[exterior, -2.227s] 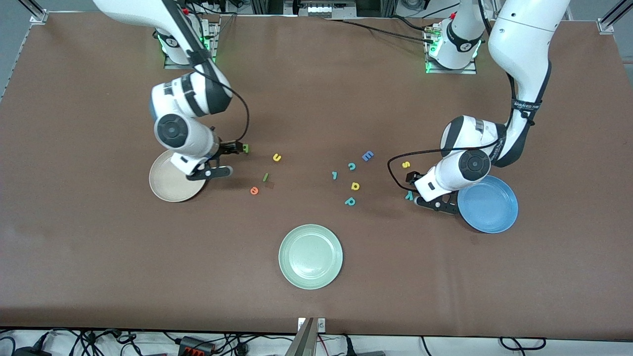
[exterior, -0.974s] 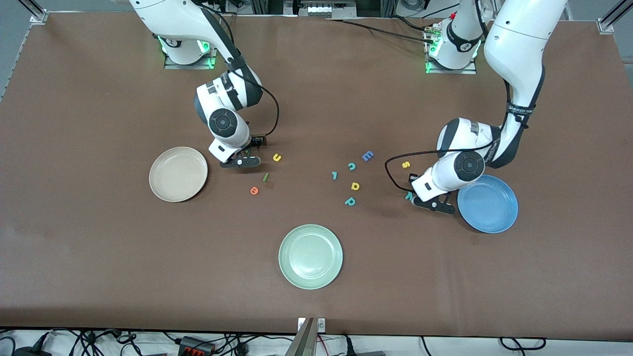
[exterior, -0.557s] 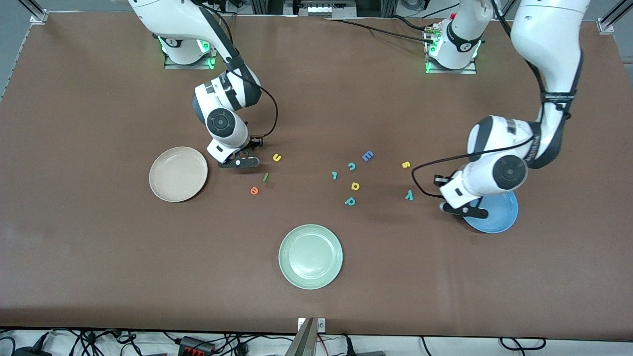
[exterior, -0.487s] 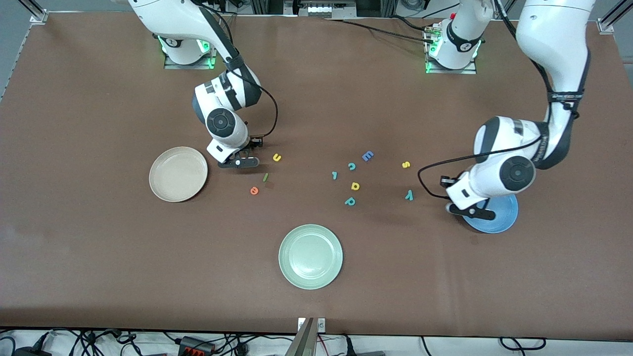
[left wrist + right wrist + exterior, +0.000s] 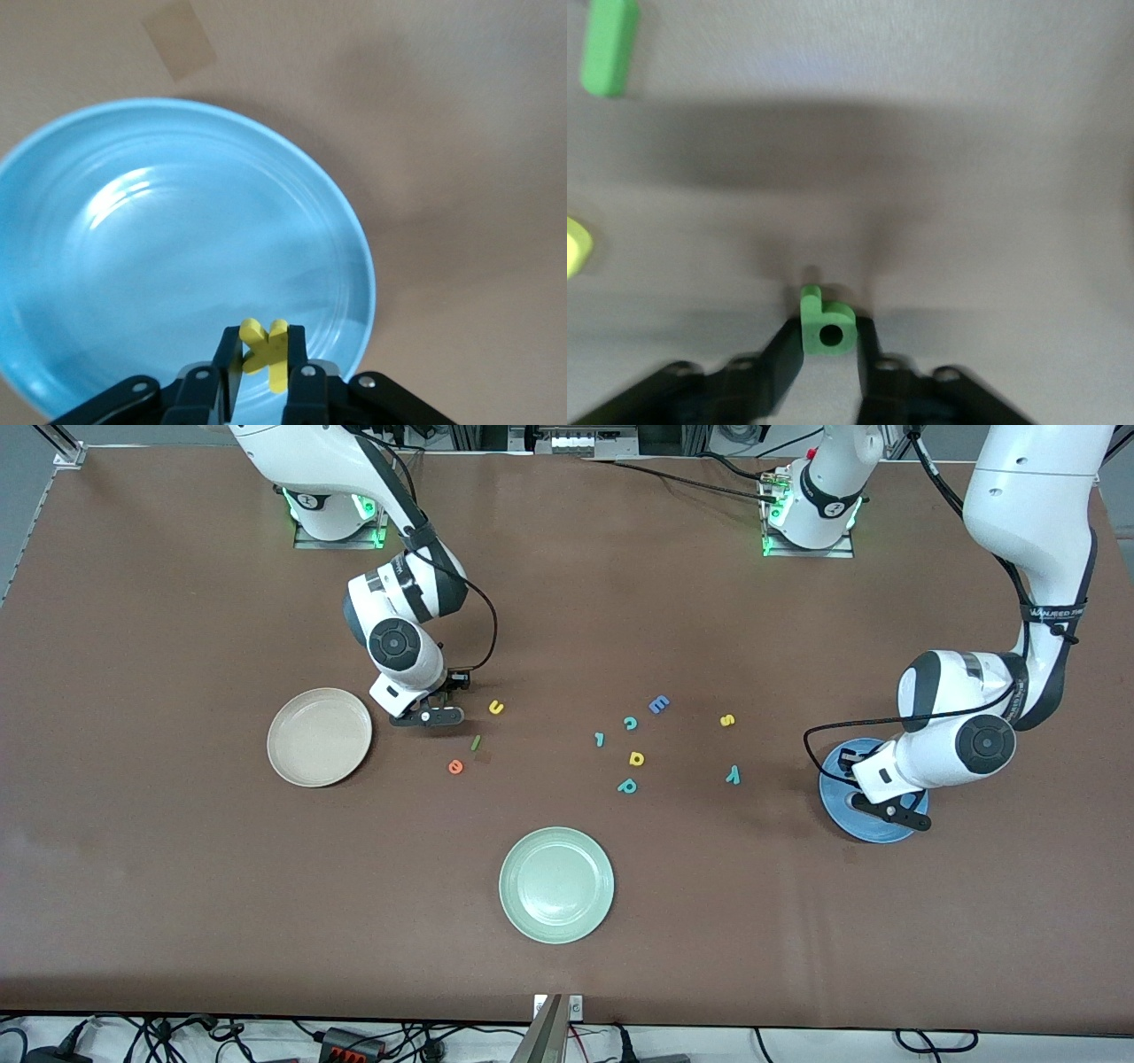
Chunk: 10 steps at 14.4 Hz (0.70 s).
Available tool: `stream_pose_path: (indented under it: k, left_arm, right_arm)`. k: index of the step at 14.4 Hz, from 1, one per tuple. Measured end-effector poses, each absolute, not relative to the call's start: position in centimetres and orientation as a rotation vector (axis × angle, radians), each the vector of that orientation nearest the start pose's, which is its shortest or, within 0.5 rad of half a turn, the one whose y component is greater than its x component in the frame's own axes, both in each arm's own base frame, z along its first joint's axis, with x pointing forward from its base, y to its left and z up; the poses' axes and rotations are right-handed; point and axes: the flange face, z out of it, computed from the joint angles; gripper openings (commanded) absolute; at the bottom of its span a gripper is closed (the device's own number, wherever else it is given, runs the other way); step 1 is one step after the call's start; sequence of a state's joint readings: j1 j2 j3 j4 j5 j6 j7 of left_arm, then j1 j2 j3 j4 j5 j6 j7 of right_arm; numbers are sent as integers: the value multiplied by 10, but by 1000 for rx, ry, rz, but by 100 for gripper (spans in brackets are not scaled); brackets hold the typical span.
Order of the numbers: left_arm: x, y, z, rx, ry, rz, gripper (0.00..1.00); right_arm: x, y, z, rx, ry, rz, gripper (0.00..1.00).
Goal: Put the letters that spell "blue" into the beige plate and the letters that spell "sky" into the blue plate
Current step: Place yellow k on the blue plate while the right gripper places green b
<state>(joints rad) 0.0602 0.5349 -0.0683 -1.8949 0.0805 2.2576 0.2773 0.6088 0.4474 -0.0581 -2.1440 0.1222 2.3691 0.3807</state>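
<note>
Brown table covering [image 5: 177, 886] fills the front frame. At lower right of centre sits the blue plate [image 5: 842, 815]; the left gripper [image 5: 263, 376] hangs over it, pinching the yellow k [image 5: 264, 352], placed for release into the dish. The beige plate [image 5: 319, 737] lies left of centre and holds no letters. Just beside it, the right gripper [image 5: 830, 359] pinches the green b [image 5: 826, 328] on the table, judged a pickup. Yellow u [image 5: 496, 708], green l [image 5: 476, 742], orange e [image 5: 455, 766], yellow s [image 5: 727, 720] and teal y [image 5: 733, 776] lie loose mid-frame.

The left gripper [image 5: 262, 390] hangs over the plate [image 5: 873, 822] at the left arm's end. The right gripper [image 5: 829, 354] sits low beside another plate [image 5: 292, 735], with loose letters [image 5: 629, 758] between the two. A third plate [image 5: 556, 884] lies nearest the front camera.
</note>
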Motion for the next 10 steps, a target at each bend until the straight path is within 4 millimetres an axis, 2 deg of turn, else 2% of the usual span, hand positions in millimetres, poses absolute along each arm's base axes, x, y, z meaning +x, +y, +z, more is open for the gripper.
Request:
stream_pose_path:
  k: [3, 5, 7, 8, 10]
  left_arm:
    - [613, -12, 206, -3087, 557, 267, 100]
    - [614, -32, 213, -3086, 605, 266, 100]
    - [615, -68, 225, -3096, 634, 242, 100]
    - [616, -89, 230, -3109, 615, 226, 100]
    - [613, -133, 238, -3133, 530, 203, 100]
  right_arm:
    - [491, 272, 210, -3156, -58, 237, 14]
    - [516, 242, 242, -3141, 5, 200, 14]
    - [541, 200, 265, -3130, 17, 200, 14]
    - [554, 172, 271, -3130, -9, 204, 14]
    - [568, 108, 265, -3128, -79, 250, 14]
